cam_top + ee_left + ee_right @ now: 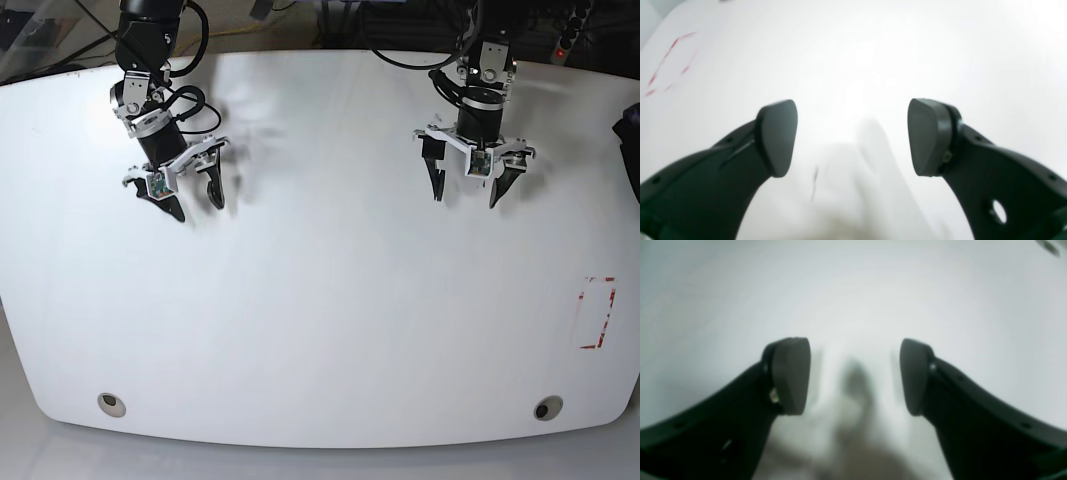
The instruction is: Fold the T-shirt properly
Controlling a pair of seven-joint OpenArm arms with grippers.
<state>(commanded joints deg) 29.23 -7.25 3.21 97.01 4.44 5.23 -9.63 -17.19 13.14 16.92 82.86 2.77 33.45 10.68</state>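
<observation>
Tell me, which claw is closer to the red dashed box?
The left gripper, on the base view's right: the red dashed box lies at that edge of the table, while the right gripper hangs at the opposite side.

Below me spreads a wide white table [320, 330], brightly lit and faintly glossy. I see a red dashed rectangle [598, 312] marked at its right edge and two round holes [112, 403] near the lower corners. Dark cables [350, 20] crowd the upper edge.
</observation>
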